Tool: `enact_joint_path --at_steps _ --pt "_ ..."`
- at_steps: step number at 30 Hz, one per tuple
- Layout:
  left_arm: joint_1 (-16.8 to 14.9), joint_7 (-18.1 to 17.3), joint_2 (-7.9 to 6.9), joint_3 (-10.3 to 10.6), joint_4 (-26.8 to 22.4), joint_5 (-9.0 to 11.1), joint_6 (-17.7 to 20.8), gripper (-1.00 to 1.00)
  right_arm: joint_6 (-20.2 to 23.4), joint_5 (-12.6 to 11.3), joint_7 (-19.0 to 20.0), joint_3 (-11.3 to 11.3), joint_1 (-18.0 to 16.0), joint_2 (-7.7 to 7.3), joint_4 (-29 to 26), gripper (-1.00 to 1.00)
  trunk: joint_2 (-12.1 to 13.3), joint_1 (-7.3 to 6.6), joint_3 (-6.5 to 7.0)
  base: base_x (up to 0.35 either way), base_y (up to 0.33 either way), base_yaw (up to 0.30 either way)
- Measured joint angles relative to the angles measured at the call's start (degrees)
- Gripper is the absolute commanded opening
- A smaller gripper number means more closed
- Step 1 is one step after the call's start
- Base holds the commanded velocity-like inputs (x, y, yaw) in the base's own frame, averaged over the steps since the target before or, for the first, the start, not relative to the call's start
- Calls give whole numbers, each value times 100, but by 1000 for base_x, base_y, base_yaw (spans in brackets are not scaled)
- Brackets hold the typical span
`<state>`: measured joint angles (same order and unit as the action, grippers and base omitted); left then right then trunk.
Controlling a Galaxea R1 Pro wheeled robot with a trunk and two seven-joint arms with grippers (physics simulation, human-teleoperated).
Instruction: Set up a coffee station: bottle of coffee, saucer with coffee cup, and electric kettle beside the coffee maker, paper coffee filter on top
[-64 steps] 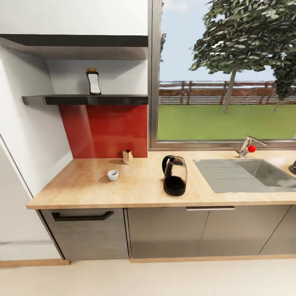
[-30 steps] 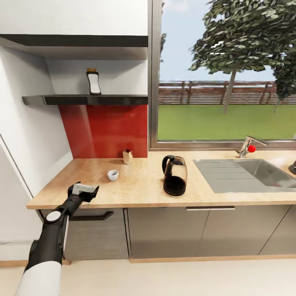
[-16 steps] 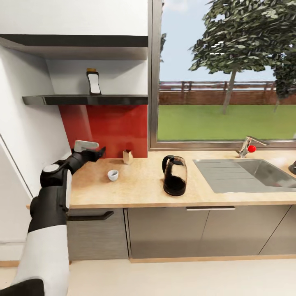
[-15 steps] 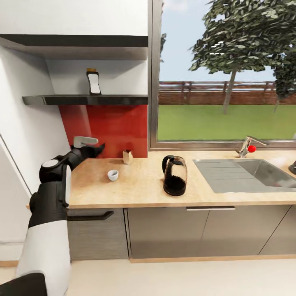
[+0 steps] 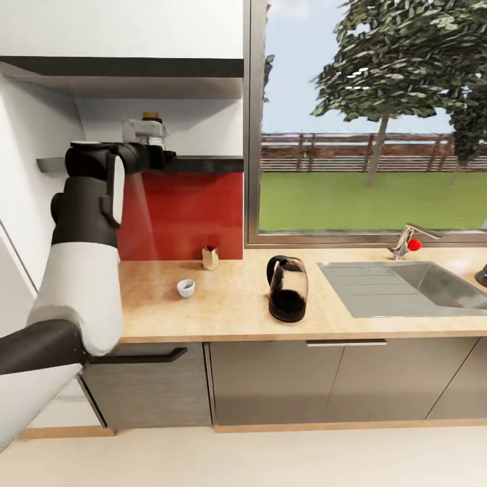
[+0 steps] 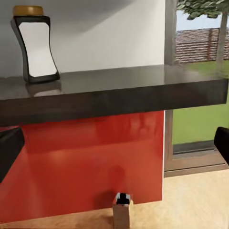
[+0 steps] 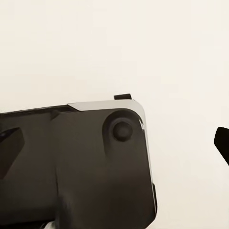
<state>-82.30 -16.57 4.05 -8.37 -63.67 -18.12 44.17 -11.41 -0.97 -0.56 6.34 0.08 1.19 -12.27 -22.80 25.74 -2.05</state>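
The bottle of coffee stands upright on the dark kitchen shelf, in the upper left of the left wrist view, its yellow cap and white label plain. In the head view the bottle's cap peeks above the left gripper, which is raised to shelf height in the upper left of the frame, in front of the bottle. The left gripper's dark fingertips sit at the two side edges of the wrist view, spread wide with nothing between them.

Lower in the head view, the kitchen countertop runs across the middle. The coffee cup sits on it left of centre, with a small tan box behind it against the red backsplash. The electric kettle stands near the centre, and the sink lies at the right.

The right gripper's fingertips show at the edges of the right wrist view, wide apart and holding nothing, over a dark rounded body and pale floor.
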Motion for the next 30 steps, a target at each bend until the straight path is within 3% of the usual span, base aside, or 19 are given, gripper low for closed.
enact_joint_path --at_steps 7,8,12,17,19,22,30 --pt "-620 454 -32 11 833 -32 -185 100 0 16 22 -12 0 -6 -3 100 0 0 0 0 0 0" --pt "-816 712 -42 15 1185 -41 -445 100 0 17 26 -11 0 -2 -4 100 1 0 0 0 0 0" --pt "-1120 1295 -17 11 1851 -37 -918 100 0 22 28 -14 0 0 -4 100 0 0 0 0 0 0" --pt "-1371 1551 1 8 2403 -74 -1335 100 0 23 22 -20 0 0 -4 100 0 0 0 0 0 0" --pt "-1606 2041 -1 6 2817 -70 -1563 100 0 23 19 -20 0 0 -4 100 0 0 0 0 0 0" --pt "-1784 2285 -33 9 3067 -68 -1703 100 0 23 19 -20 0 0 -4 100 0 0 0 0 0 0" --pt "-1793 2340 -79 11 3088 -97 -1744 100 0 24 19 -21 0 -5 4 100 0 0 -1 0 0 0"
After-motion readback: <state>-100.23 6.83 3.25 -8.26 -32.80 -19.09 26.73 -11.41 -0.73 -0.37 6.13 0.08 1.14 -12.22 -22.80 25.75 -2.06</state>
